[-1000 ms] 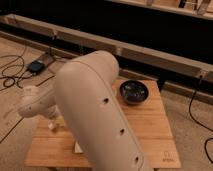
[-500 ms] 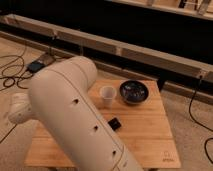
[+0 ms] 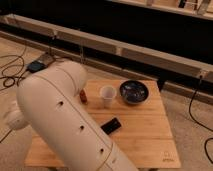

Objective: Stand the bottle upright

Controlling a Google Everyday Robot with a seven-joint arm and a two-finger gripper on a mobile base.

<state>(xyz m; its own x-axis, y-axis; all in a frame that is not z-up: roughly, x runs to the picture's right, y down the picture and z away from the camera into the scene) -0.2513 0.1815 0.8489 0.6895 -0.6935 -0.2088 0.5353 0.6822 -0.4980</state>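
The bottle partly shows. My arm's big white housing (image 3: pixel 65 120) fills the left half of the camera view and covers the left part of the wooden table (image 3: pixel 145 142). My gripper is not in view, being somewhere behind or below that housing. A translucent white cup (image 3: pixel 107 95) stands upright near the table's middle. This small dark red bottle (image 3: pixel 83 96) shows just left of the cup, at the edge of the arm housing.
A dark bowl (image 3: pixel 134 91) sits at the table's back right, next to the cup. A black phone (image 3: pixel 111 125) lies in the middle of the table by the arm. Cables (image 3: pixel 12 67) run over the floor at left. A long ledge (image 3: pixel 125 50) runs behind the table.
The arm housing has swung to the left across the view, uncovering the cup, the phone and then the dark red bottle. The bowl has not moved.
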